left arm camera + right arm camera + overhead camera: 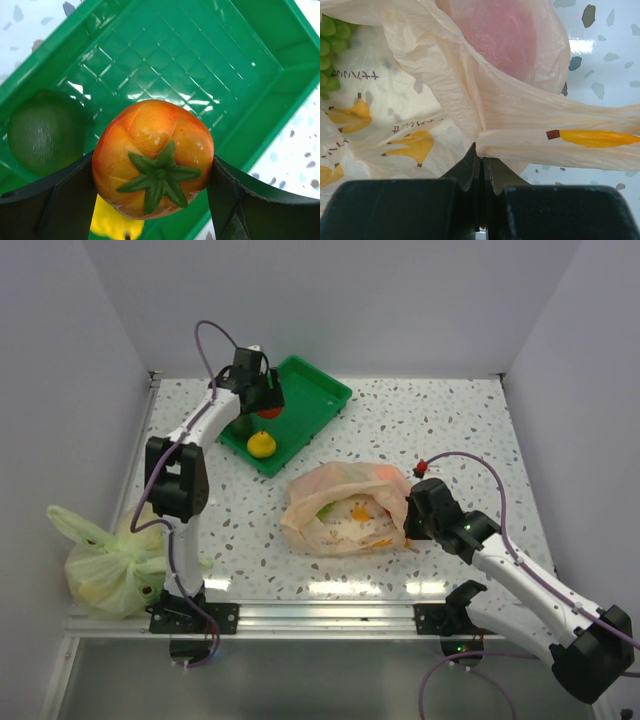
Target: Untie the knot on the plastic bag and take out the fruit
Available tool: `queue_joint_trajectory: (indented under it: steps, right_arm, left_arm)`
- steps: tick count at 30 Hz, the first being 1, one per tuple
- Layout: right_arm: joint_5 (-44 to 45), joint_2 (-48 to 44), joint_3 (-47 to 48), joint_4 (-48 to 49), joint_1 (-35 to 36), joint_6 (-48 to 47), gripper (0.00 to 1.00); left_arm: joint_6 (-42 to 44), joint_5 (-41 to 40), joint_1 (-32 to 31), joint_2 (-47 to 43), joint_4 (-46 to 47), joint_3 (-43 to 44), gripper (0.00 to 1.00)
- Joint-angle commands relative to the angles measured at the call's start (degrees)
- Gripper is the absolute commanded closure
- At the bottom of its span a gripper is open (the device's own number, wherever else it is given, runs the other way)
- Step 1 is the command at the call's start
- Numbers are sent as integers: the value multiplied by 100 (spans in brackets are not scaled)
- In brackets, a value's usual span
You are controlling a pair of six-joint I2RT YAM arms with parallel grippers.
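Currently the left end effector (264,400) stands wide around an orange-red fruit (152,150), gripped at its sides above the green tray (322,392). The right end effector (481,172) is pinched closed on a fold of the plastic bag (345,508), which lies on the worktop (460,430) with grapes (325,35) and a pink piece (497,30) inside. Its film looks thin, limp and slippery, so a bunched fold likely holds best; the glossy fruit wants gripping across its widest part.
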Motion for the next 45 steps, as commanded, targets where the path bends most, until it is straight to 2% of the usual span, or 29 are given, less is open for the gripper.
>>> queue_joint_trajectory:
  steps: [1, 5, 6, 7, 11, 18, 21, 26, 33, 36, 39, 42, 45]
  right_arm:
    - [-1, 63, 220, -20, 1, -44, 100]
    - [8, 89, 247, -20, 10, -88, 100]
    - [-1, 116, 256, -20, 1, -97, 100]
    - [-1, 133, 264, -12, 10, -114, 100]
    - [-1, 212, 335, 41, 1, -141, 100]
    - [-1, 221, 440, 68, 10, -167, 100]
    - [17, 160, 458, 32, 10, -167, 100]
    - [8, 37, 440, 6, 10, -123, 100]
    - [8, -60, 370, -3, 10, -71, 100]
    - [8, -60, 326, -20, 1, -44, 100]
    - [16, -86, 300, -29, 10, -27, 100]
    - [8, -104, 273, -38, 10, 0, 100]
    - [-10, -104, 247, -56, 10, -9, 100]
  left_arm:
    - [268, -351, 123, 499, -131, 965, 42]
    - [418, -361, 158, 791, -201, 1126, 19]
    - [427, -352, 158, 678, -158, 1065, 5]
    - [444, -343, 150, 581, -96, 847, 0]
    - [550, -404, 141, -173, 185, 274, 0]
    - [1032, -940, -315, -1326, -96, -306, 0]
    - [1138, -1151, -860, -1870, -254, -640, 0]
    - [1200, -1344, -2212, -2530, -613, -1168, 1]
    - [1244, -2073, -4654, -2602, -1281, -1318, 5]
    - [1069, -2224, -5244, -2277, -1668, -1282, 6]
    - [885, -2181, -5501, -1996, -1783, -1449, 9]
    - [831, -1952, -5537, -1829, -1608, -1677, 12]
    - [901, -2065, -5511, -1583, -1485, -1801, 14]
